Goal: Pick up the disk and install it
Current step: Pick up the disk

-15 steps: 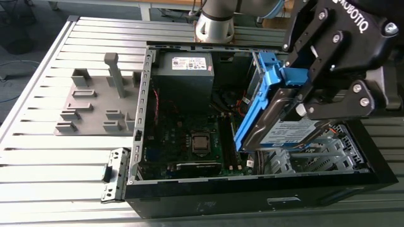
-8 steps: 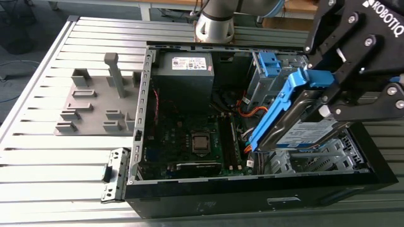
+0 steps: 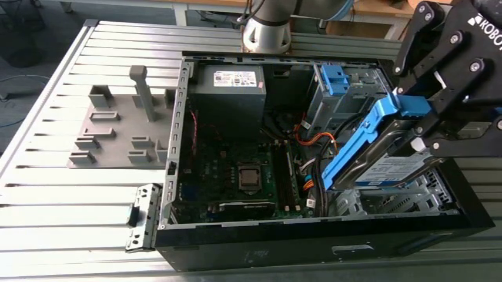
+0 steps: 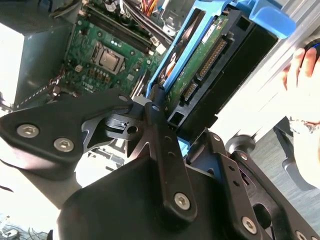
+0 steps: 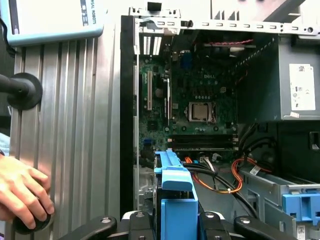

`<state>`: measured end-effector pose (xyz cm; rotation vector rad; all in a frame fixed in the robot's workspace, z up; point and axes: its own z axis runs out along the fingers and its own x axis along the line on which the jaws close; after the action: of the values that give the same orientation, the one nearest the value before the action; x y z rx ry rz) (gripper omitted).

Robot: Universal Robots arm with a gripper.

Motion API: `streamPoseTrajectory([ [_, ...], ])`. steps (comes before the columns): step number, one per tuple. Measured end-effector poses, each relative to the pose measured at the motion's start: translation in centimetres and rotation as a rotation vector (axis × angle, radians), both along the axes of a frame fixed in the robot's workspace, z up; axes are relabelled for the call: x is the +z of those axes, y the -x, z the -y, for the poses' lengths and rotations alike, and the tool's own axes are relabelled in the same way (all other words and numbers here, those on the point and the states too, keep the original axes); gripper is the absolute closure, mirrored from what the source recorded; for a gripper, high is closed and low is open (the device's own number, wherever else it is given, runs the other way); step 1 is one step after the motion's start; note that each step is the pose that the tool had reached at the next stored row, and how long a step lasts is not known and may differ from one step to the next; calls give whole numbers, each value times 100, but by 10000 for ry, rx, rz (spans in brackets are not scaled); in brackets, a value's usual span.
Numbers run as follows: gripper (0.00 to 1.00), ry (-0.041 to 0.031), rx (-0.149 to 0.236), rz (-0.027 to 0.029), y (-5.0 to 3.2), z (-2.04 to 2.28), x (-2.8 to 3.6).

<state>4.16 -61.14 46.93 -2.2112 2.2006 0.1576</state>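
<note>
My pincer (image 3: 419, 120) is clamped tight on the disk (image 3: 382, 169), gripping its blue carrier. I hold it tilted, one end low, over the open computer case (image 3: 314, 234), just above the metal drive cage (image 3: 396, 202) at the exterior view's right.

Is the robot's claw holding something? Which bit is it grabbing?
Yes. The gripper holds the disk by the upper end of its blue carrier frame, with the disk tilted over the open computer case.
</note>
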Motion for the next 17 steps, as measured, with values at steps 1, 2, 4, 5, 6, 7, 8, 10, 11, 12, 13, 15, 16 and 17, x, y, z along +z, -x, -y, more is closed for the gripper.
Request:
streamPoseTrajectory([
  [1,64,-2,-5,-2,-20,0,-9],
  [2,64,-2,-6,-4,-42,0,-15],
  [4,64,-2,-8,-10,-100,1,-25],
  [5,64,-1,-8,-13,-134,0,-28],
  [6,64,-1,-8,-16,-162,0,-32],
  [7,64,-3,-8,-18,-191,0,-36],
  [8,64,-3,-7,-20,-221,0,-40],
  [10,64,-2,-8,-27,-283,-1,-46],
  [11,64,-2,-8,-29,-312,-1,-50],
  [12,64,-2,-8,-32,-344,-1,-54],
  [13,64,-1,-7,-35,-374,-2,-57],
  [15,64,-1,-8,-39,-431,-2,-63],
  [16,64,-1,-8,-41,-460,-3,-65],
  [17,64,-1,-7,-42,-490,-3,-68],
])
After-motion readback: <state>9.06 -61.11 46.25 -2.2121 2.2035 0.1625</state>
